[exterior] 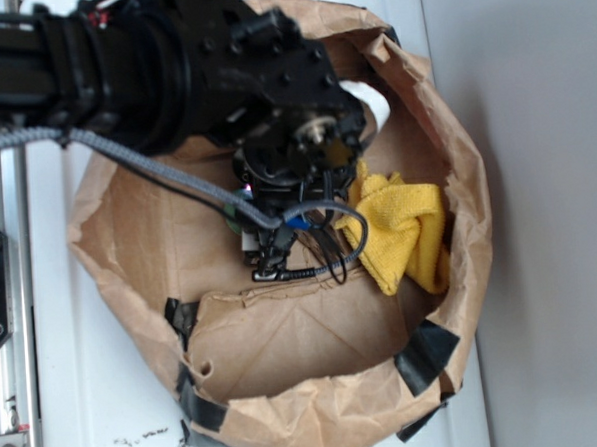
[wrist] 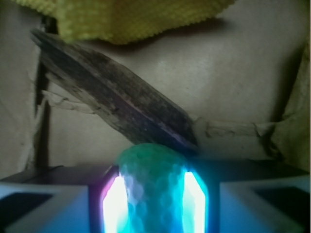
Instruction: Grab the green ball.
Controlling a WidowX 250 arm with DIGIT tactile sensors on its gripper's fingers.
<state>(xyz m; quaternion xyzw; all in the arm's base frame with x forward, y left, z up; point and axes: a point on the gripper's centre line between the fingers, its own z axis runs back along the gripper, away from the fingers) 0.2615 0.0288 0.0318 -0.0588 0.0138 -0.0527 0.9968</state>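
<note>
The green ball (wrist: 154,187), mint-coloured with a dimpled surface, is squeezed tall between the two glowing pads (wrist: 115,204) of my gripper (wrist: 154,204) in the wrist view. The jaws press on both its sides. In the exterior view the black arm hangs over the brown paper bag (exterior: 455,155), and my gripper (exterior: 270,250) reaches down inside it; the ball is hidden there by the arm and its cables.
A dark brown flat piece of wood (wrist: 116,99) lies diagonally on the bag's floor just beyond the ball. A yellow cloth (exterior: 404,228) sits crumpled at the bag's right side, and it shows at the top as yellow cloth (wrist: 131,17). The bag's paper walls rise all around.
</note>
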